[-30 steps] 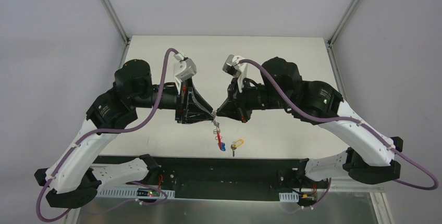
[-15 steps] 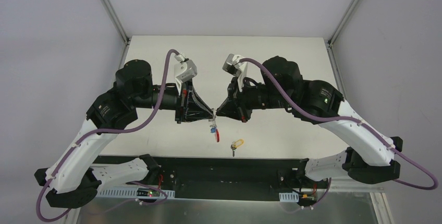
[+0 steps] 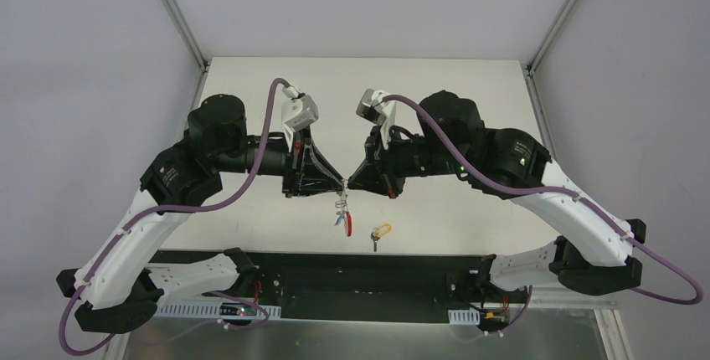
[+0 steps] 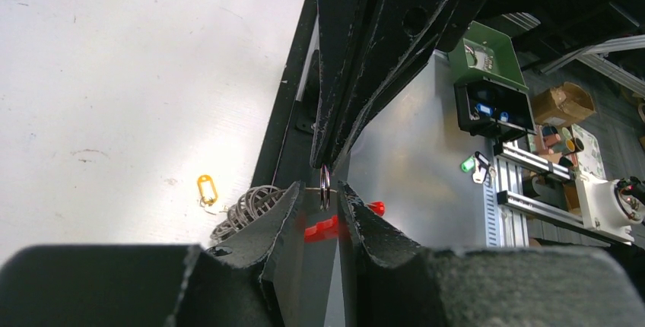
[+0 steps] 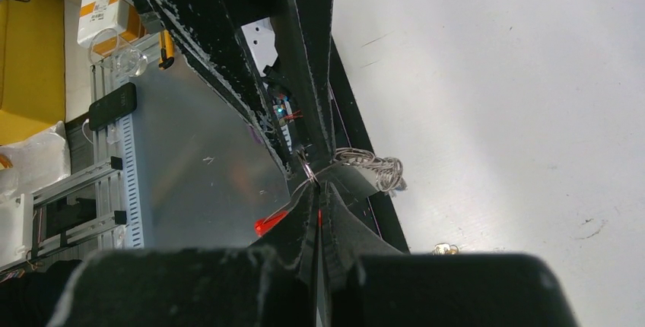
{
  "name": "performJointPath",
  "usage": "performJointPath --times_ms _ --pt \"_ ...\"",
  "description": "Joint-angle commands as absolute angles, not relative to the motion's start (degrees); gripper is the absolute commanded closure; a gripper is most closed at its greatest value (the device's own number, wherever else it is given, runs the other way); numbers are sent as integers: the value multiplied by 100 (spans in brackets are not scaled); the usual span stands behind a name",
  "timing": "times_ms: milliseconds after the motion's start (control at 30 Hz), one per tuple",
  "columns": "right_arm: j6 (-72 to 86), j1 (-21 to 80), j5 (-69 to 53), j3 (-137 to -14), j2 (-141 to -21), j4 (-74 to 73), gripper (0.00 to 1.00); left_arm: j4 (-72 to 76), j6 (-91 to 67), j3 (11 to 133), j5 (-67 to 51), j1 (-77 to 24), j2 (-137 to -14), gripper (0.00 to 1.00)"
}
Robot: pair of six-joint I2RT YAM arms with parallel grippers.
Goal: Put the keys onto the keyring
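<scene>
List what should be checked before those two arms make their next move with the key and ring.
1. Right end effector shut on keyring: ok.
2. Left end effector gripping keyring: not ok, fingers apart around it.
3. Key on keyring: not ok, it lies on the table.
4. Key clear of the hanging red strap: ok.
5. Keyring's split pried open: cannot tell.

No legible txt, brand or nr anywhere; orange stickers (image 5: 96, 9) on the cardboard box (image 5: 114, 19), right wrist view, are too blurry.
</scene>
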State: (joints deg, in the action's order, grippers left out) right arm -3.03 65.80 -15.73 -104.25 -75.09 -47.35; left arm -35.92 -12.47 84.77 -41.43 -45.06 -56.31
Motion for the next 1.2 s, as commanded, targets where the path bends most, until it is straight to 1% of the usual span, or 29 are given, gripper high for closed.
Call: performJointPath --times_ms 0,100,167,300,433,933,1000,1033,1100,1167 --pt "-245 6554 -1685 -10689 -7505 -4616 100 -3529 -1143 8692 -4142 -4552 -5630 80" --pt "-236 6553 -1692 -10688 -7513 -4614 100 -3533 -1137 8706 -4161 -4552 -5628 83" --pt "-237 6557 -1688 -10695 -7511 -4607 100 -3535 -1134 8702 -4177 -4550 -5648 86" --pt "-224 6555 -1688 -10708 -7515 -4620 100 -3532 -1000 8684 -4299 -4552 -5660 100" --pt "-187 6557 -1781 -10703 -7524 -4598 100 -3524 -882 8688 -4351 -4551 -5680 100" --pt "-362 6550 -1795 -10407 -7247 -4475 100 -3246 -445 8387 -3819 -4547 -5420 100" --pt "-396 6537 -1771 -10369 -7182 -4463 97 -3219 -418 8377 -3830 -4549 -5381 100" --pt "-400 6530 -1742 -10337 -7136 -4438 88 -3198 -410 8368 -3827 -4551 -5362 100" --pt "-415 6502 -1694 -10265 -7039 -4395 82 -3148 -388 8339 -3843 -4550 -5332 100" --pt "-419 6469 -1605 -10162 -6922 -4352 67 -3102 -387 8303 -3856 -4546 -5305 100"
